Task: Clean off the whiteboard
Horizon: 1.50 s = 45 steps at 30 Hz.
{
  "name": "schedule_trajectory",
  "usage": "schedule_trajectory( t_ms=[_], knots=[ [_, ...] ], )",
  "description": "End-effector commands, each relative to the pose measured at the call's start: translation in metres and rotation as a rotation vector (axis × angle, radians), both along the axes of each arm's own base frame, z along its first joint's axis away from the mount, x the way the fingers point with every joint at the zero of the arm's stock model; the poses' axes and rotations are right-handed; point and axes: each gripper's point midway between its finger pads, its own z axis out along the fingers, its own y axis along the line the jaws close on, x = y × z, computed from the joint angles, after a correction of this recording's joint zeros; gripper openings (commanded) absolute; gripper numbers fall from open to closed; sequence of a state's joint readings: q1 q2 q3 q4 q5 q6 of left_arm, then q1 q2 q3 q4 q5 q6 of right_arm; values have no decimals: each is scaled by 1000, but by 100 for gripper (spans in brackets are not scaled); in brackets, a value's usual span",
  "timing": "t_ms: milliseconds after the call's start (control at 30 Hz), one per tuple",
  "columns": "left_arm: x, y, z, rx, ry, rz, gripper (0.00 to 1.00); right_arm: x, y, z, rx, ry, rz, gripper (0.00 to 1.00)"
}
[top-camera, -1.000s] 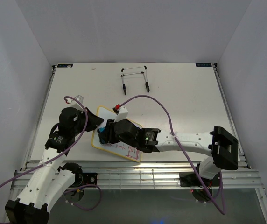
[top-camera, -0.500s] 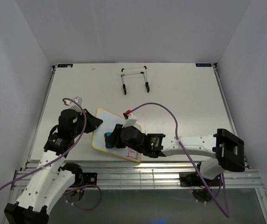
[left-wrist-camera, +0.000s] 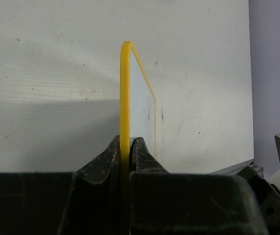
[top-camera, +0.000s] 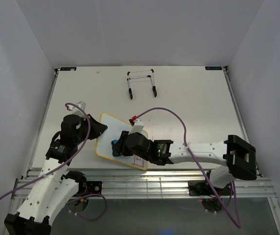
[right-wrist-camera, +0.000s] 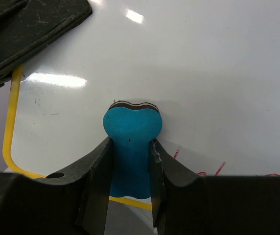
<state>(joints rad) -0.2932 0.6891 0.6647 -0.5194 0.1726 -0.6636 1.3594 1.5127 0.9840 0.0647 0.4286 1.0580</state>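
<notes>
We take the flat white table (top-camera: pixel 194 98) first. Above its near-left part, close to the near edge, we hold up the small white whiteboard with a thin yellow frame (top-camera: pixel 109 126), tilted. Its long axis runs left to right, slanting toward the near right.

Well apart from it, at the far side, is the black-and-white wire easel stand (top-camera: pixel 141 83). A purple cable (top-camera: pixel 172 115) arcs over the right arm beside the board.

The left gripper (left-wrist-camera: pixel 126 147) is pinched tight on the board's left frame edge, which we see edge-on between its fingers. The right gripper (right-wrist-camera: pixel 131 161) sits over the board's middle. Its fingers are narrowed on a small blue bone-shaped eraser (right-wrist-camera: pixel 132 125), whose rounded end touches the board's face.

The face around the eraser is clean. A few red handwriting strokes (right-wrist-camera: pixel 213 169) lie just to its right, toward the near right corner.
</notes>
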Motion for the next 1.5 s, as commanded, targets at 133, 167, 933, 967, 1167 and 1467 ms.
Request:
schedule_trajectory(
  t_ms=[133, 167, 933, 967, 1167, 1467],
  knots=[
    [-1, 11, -10, 119, -21, -11, 0, -34, 25, -13, -139, -2, 182, 8],
    [-1, 11, -9, 117, -25, -11, 0, -33, 36, -1, -113, -13, 189, 8],
    [-1, 11, -10, 120, -23, -10, 0, -37, 21, -47, -184, 38, 176, 8],
    [-1, 11, -10, 119, -22, -10, 0, -39, 10, -63, -219, 49, 170, 8],
    [-1, 11, -10, 119, -25, -8, 0, -42, -29, -103, -301, 96, 124, 8],
    [-1, 10, -10, 118, -21, -16, 0, -37, -76, -143, -390, 132, 45, 8]
  ],
)
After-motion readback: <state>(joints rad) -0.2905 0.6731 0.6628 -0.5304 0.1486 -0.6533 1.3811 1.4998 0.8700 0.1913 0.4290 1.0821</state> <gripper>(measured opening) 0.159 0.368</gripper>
